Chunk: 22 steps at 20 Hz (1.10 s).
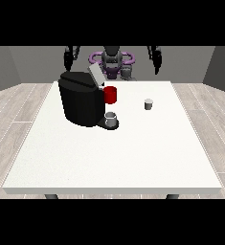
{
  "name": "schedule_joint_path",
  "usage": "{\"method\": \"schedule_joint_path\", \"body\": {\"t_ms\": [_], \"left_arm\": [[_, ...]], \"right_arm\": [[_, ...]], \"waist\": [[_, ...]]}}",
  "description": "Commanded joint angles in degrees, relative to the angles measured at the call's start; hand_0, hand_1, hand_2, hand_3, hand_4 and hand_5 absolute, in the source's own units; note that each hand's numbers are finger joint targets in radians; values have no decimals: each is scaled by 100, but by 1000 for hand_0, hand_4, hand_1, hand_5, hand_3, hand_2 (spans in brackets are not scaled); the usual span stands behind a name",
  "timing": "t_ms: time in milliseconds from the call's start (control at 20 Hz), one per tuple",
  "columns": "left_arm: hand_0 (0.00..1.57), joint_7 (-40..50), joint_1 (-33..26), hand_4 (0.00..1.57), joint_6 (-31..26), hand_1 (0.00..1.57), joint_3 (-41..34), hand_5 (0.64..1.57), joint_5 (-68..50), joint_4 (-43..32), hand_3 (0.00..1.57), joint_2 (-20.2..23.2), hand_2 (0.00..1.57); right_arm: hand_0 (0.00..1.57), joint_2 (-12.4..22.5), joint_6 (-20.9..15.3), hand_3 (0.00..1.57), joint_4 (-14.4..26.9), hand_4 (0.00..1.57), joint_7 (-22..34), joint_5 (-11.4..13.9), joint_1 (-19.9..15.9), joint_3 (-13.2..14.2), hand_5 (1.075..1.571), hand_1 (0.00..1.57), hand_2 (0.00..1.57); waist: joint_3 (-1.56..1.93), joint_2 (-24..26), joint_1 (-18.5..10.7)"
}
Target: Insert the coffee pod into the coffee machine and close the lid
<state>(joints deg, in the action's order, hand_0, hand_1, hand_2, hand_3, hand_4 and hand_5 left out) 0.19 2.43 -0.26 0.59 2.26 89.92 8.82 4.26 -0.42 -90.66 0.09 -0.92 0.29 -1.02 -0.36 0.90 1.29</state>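
Note:
A black coffee machine stands on the white table at the left of centre, its grey lid tilted up and open. A grey cup sits on the machine's drip base. The small grey coffee pod stands alone on the table to the right of the machine. Both hands are raised at the back, off the table: the hand at the view's left above the machine's far side, the hand at the view's right behind and above the pod. Neither holds anything.
A red pod holder juts from the machine's right side. The robot's torso is at the table's far edge. The table's front half is bare white surface.

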Motion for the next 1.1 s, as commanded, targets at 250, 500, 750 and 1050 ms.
{"method": "schedule_joint_path", "body": {"t_ms": [250, 500, 750, 1050], "left_arm": [[0, -964, -306, 240, -643, 0, -215, 1571, -735, 4, 0, -215, 0], [0, -665, 133, 213, -481, 0, -237, 1571, -61, -226, 0, 199, 0], [0, -444, 636, 0, -738, 0, -665, 1571, 71, -849, 0, 875, 0], [0, -118, 1611, 0, -729, 0, -995, 1571, 3, -1860, 0, 1047, 0]], "right_arm": [[0, 308, 399, 0, 557, 128, -428, -170, 302, 418, 1571, 0, 0], [0, -157, -439, 0, 273, 181, -620, -134, -7, 607, 1571, 0, 0], [0, -309, -493, 0, 118, 169, -796, 50, 94, 332, 1571, 0, 0], [0, -218, -295, 0, 75, 186, -806, -135, -407, 218, 1571, 0, 0]], "waist": [[37, -9, -249], [37, -16, 29], [37, -219, 341], [37, -765, 692]]}}
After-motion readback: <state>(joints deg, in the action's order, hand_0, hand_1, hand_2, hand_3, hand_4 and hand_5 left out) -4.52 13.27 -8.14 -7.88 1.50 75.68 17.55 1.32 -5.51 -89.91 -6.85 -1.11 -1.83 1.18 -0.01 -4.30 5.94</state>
